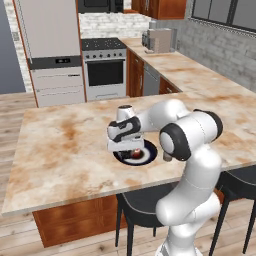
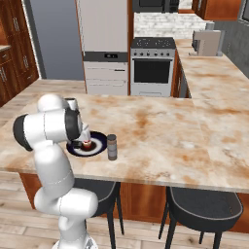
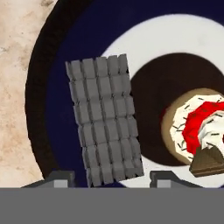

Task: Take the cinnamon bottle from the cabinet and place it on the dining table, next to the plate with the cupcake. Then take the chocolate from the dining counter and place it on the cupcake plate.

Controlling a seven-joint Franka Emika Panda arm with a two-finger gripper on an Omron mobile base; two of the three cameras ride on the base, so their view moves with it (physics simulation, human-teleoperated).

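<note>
Chocolate (image 3: 105,120) flat on plate (image 3: 57,109) beside cupcake (image 3: 197,131), gripper (image 3: 111,180) spread open above, cinnamon bottle (image 2: 112,147) just beside plate.

Chocolate (image 3: 105,120) flat on plate (image 3: 57,87) beside cupcake (image 3: 199,131); cinnamon bottle (image 2: 112,147) upright nearby.
</note>
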